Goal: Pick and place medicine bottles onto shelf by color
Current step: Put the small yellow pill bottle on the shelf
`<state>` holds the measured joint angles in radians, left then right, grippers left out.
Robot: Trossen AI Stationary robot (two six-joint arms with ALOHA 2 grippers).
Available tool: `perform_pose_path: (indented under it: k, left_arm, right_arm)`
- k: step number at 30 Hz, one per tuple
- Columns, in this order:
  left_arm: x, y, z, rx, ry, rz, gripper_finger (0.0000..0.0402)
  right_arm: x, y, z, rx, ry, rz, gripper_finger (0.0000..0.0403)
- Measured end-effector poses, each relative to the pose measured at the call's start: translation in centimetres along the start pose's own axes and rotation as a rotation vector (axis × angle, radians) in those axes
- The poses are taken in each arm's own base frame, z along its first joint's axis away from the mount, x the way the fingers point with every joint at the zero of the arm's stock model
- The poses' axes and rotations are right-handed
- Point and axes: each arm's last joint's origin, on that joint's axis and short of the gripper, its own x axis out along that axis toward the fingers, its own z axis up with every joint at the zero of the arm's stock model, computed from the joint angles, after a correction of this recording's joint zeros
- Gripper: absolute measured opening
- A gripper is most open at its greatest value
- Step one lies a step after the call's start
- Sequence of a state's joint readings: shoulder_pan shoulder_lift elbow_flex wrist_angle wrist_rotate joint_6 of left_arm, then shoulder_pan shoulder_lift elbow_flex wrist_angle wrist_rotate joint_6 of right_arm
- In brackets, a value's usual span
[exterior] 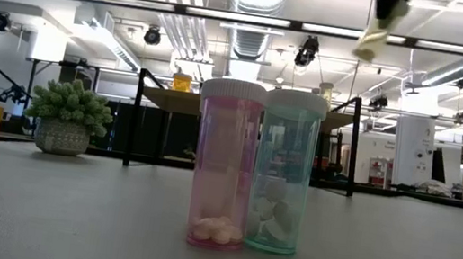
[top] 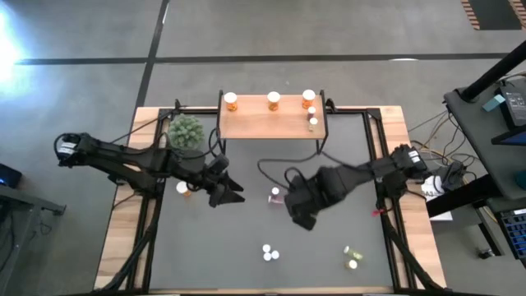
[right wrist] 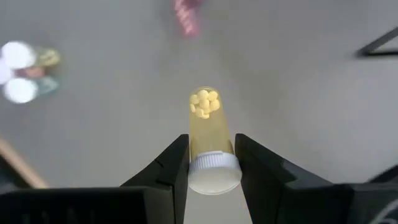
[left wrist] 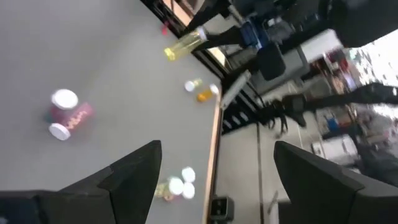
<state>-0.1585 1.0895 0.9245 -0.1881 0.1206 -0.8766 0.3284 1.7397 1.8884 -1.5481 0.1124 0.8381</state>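
Observation:
My right gripper (right wrist: pixel 211 146) is over the middle of the grey mat (top: pixel 205 247), shut on a yellow medicine bottle (right wrist: pixel 205 118) with a white cap; in the low view that bottle (exterior: pixel 372 40) hangs high up, tilted. My left gripper (left wrist: pixel 217 180) is open and holds nothing, left of centre (top: pixel 226 191). The light-wood shelf (top: pixel 271 125) at the far edge carries three orange bottles (top: pixel 273 100) along its far edge and two small ones (top: pixel 312 117) at its right end. A pink bottle (top: pixel 275 195) stands on the mat between the grippers. My right gripper pinches the yellow bottle's upper body just below the white cap (right wrist: pixel 210 148) between its two fingers (right wrist: pixel 177 163). The fingers come from above, pointing down. The bottle hangs below them cap up, pills at its bottom, lifted clear of the mat.
A green spiky plant (top: pixel 186 131) stands left of the shelf. An orange bottle (top: pixel 182 189) sits by my left arm. A pink bottle (exterior: pixel 225 165) and a teal bottle (exterior: pixel 286 174) stand together near the front edge, with a yellow-green bottle and an orange bottle to their right.

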Motion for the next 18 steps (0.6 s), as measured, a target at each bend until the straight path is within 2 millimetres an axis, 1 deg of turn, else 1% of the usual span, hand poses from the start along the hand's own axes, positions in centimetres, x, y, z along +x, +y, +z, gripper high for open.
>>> perform_pose_path:
  k: [6, 11, 14, 18]
  left_arm:
    - [0.3, -0.2, -0.3, -0.002, -0.028, 0.028, 0.0295]
    - [1.2, 0.0, -0.3, 0.000, -0.054, 0.051, 0.0295]
    - [1.9, 0.2, -0.3, 0.001, -0.067, 0.056, 0.0295]
    - [2.8, 0.5, -0.3, -0.005, -0.079, 0.081, 0.0295]
  right_arm:
    - [-1.6, -4.1, 3.9, -0.023, -0.059, 0.003, 0.0107]
    - [-1.2, -8.1, 6.6, -0.019, -0.056, -0.022, 0.0107]
    - [-1.0, -10.1, 7.7, -0.043, -0.050, -0.036, 0.0107]
    - [-0.8, -12.2, 8.7, -0.104, -0.044, -0.047, 0.0107]
